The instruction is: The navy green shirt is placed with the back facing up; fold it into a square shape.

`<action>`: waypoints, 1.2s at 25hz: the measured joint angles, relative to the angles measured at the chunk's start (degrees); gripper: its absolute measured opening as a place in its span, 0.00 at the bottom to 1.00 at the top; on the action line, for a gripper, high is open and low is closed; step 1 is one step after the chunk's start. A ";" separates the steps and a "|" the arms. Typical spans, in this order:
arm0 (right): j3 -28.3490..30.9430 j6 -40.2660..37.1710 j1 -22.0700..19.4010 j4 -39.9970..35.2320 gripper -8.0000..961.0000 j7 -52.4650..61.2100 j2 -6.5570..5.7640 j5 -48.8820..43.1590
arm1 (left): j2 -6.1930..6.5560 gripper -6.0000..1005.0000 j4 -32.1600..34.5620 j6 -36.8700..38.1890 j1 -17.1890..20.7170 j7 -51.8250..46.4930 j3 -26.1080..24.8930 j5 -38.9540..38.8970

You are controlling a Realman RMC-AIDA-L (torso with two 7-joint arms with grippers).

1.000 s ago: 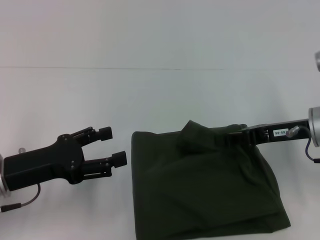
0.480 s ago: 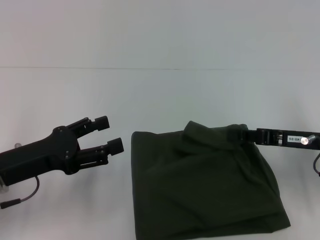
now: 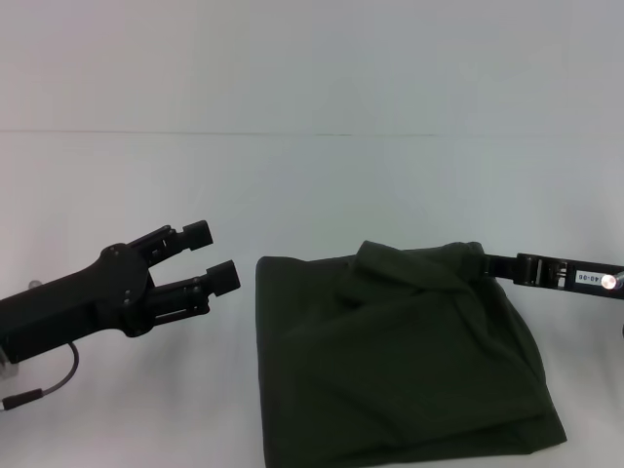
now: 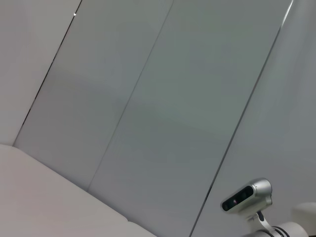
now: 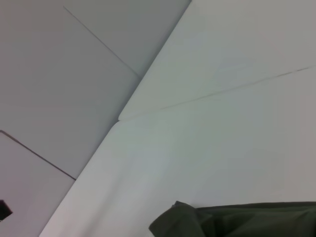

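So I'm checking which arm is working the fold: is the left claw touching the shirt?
Apart. The head view shows bare white table between the open left claw and the near edge of the navy green shirt.

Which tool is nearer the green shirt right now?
The right. The right tool meets the shirt at its far right corner. The left tool hangs open off the shirt's left edge, clear of the fabric.

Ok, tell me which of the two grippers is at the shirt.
The right gripper: it reaches the navy green shirt at its far right corner. The left gripper hangs open off the shirt's left side, apart from the cloth.
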 joint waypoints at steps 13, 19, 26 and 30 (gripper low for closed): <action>-1.01 -1.89 5.77 -0.17 0.31 0.77 -2.12 0.34 | -0.18 0.94 -0.30 0.07 0.50 0.16 -0.37 0.00; -5.30 1.61 9.53 -0.02 0.63 5.72 -1.55 -3.86 | -0.18 0.94 -0.33 0.06 0.59 0.26 -0.65 0.02; -9.12 3.22 11.39 0.10 0.80 7.53 -0.50 -4.49 | -0.25 0.94 -0.68 -0.05 0.67 0.29 -0.69 0.05; -11.40 4.54 11.71 0.13 0.79 8.16 -0.11 -4.53 | -0.26 0.94 -1.03 -0.20 0.67 0.29 -0.69 0.06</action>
